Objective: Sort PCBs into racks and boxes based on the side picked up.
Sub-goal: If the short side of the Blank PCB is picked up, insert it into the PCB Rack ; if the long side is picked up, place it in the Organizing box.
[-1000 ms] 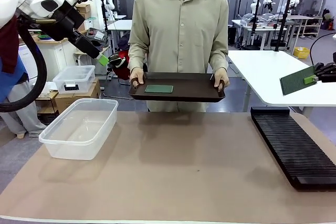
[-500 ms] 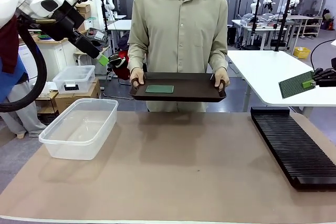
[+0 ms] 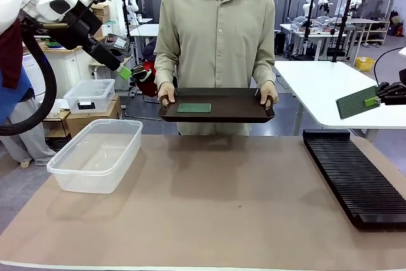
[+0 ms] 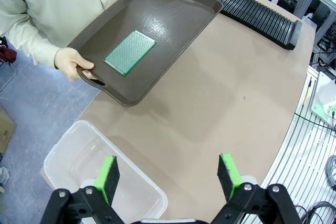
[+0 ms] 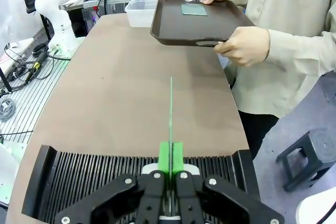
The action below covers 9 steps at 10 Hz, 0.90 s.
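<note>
The right end effector [image 3: 374, 100] is clamping one PCB [image 3: 356, 101] by its edge and holding it in the air above the black rack [image 3: 355, 176]. The left end effector [image 4: 168, 169] is hovering, fingers apart, above the clear tub [image 3: 70, 176]. The second PCB [image 3: 193, 108] is lying flat in the brown tray [image 3: 219, 117], which a person is holding at the far edge of the desk [image 3: 222, 207].
</note>
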Each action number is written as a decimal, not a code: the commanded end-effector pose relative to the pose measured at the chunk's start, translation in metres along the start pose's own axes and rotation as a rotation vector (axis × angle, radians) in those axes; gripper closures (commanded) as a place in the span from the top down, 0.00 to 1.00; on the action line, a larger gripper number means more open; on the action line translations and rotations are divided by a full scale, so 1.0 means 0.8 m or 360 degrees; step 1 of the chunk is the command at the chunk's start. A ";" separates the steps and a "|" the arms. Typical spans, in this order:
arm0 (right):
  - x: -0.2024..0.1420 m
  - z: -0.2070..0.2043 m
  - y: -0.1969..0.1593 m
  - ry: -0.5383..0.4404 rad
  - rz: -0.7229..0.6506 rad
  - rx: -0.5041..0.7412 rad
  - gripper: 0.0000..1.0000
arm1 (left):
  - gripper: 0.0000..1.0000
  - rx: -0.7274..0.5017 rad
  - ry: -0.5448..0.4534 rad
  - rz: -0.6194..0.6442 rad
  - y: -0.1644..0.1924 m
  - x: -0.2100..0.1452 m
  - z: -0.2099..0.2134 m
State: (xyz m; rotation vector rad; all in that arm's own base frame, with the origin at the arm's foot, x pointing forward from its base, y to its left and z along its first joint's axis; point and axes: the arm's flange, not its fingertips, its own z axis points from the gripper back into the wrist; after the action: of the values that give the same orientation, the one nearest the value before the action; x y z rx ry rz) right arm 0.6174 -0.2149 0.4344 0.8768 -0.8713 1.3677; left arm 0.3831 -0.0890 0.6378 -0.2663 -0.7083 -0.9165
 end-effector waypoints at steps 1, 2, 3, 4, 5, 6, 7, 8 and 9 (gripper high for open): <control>-0.015 -0.002 -0.018 0.0032 0.0045 0.0104 0.02 | 1.00 -0.0016 0.0001 0.0005 0.001 -0.002 -0.001; -0.021 -0.004 -0.023 0.0049 0.0104 0.0110 0.02 | 1.00 -0.0016 0.0001 0.0005 0.001 -0.002 -0.001; -0.028 -0.010 -0.030 0.0063 0.0166 0.0108 0.02 | 1.00 -0.0016 0.0001 0.0005 0.001 -0.002 -0.001; -0.034 -0.012 -0.036 0.0103 0.0225 0.0099 0.02 | 1.00 -0.0016 0.0001 0.0005 0.001 -0.002 -0.001; -0.041 -0.014 -0.038 0.0145 0.0284 0.0105 0.02 | 1.00 -0.0016 0.0001 0.0005 0.001 -0.002 -0.001; -0.050 -0.017 -0.041 0.0159 0.0320 0.0113 0.02 | 1.00 -0.0016 0.0001 0.0005 0.001 -0.002 -0.001; -0.056 -0.023 -0.044 0.0181 0.0346 0.0117 0.02 | 1.00 -0.0016 0.0001 0.0005 0.001 -0.002 -0.001; -0.063 -0.029 -0.047 0.0187 0.0350 0.0139 0.02 | 1.00 -0.0016 0.0001 0.0005 0.001 -0.002 -0.001; -0.068 -0.033 -0.047 0.0210 0.0362 0.0138 0.02 | 1.00 -0.0016 0.0001 0.0005 0.001 -0.002 -0.001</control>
State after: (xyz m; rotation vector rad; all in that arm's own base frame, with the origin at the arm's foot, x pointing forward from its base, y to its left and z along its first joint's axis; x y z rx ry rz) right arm 0.6529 -0.2152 0.3762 0.7854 -0.8388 1.6211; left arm 0.3831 -0.0890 0.6378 -0.2663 -0.7082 -0.9165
